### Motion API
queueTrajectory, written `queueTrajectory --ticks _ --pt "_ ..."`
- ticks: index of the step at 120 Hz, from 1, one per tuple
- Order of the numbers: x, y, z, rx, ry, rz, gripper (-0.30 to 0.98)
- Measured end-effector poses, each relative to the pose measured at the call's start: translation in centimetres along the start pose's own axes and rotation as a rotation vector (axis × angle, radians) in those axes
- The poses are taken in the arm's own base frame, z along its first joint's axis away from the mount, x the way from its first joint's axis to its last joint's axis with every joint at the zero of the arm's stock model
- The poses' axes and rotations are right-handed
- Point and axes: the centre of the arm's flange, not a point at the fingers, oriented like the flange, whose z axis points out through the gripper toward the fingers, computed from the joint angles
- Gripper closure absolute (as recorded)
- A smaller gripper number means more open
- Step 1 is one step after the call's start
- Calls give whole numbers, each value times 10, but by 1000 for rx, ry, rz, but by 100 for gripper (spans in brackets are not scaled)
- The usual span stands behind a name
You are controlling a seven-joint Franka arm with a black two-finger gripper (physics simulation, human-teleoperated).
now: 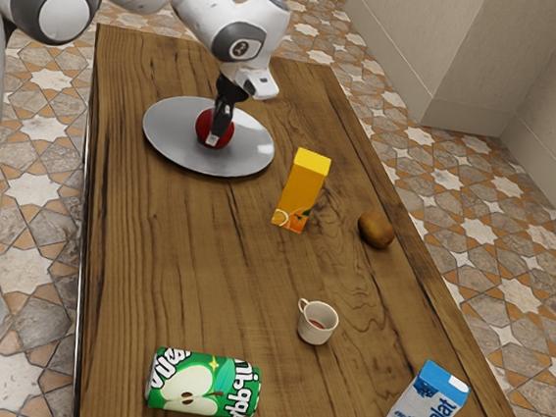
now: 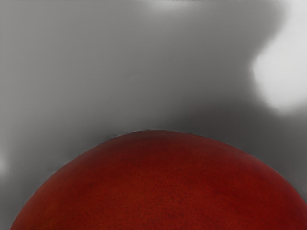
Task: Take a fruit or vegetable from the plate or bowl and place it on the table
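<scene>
My gripper (image 1: pixel 219 127) is low over the grey plate (image 1: pixel 171 144), right at a round red fruit (image 1: pixel 204 127), and covers part of it from the exterior view's side. Whether it grips the fruit cannot be made out. The fruit appears to rest on the plate, though its underside is partly hidden. In the wrist view the red fruit (image 2: pixel 158 182) looms large at the lower edge, close under my hand, with the plate's grey surface (image 2: pixel 96 72) behind it.
On the wooden table (image 1: pixel 174 267) stand a yellow juice carton (image 1: pixel 303 186), a small cup (image 1: pixel 317 324) and a blue-and-white milk carton (image 1: pixel 424 408). A brown fruit (image 1: pixel 375 230) lies near the edge at the exterior view's right. A green can (image 1: pixel 204 385) lies on its side at the front.
</scene>
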Motion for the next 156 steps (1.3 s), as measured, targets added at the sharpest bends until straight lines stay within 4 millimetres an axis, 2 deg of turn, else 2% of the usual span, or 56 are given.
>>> queueTrajectory --ticks 5,24,37,49,61,74,83,98,114,130,145,156 --pt "1 -2 1 -5 3 -1 6" --pt "6 -4 -9 -6 20 0 40" --pt "8 -4 -24 1 17 -10 48" --pt "4 -6 -53 11 22 -37 50" --pt "-5 -13 -93 31 45 -78 49" --pt "-12 -27 -138 73 89 -139 50" --pt "-12 -44 -159 109 114 -196 49" --pt "-8 -82 -148 147 123 -296 50" --pt "7 -118 -119 168 116 -383 50" --pt "30 -139 -94 179 122 -434 50" --pt "28 -154 -81 175 133 -490 49" --pt "28 -155 -82 170 147 -511 36"
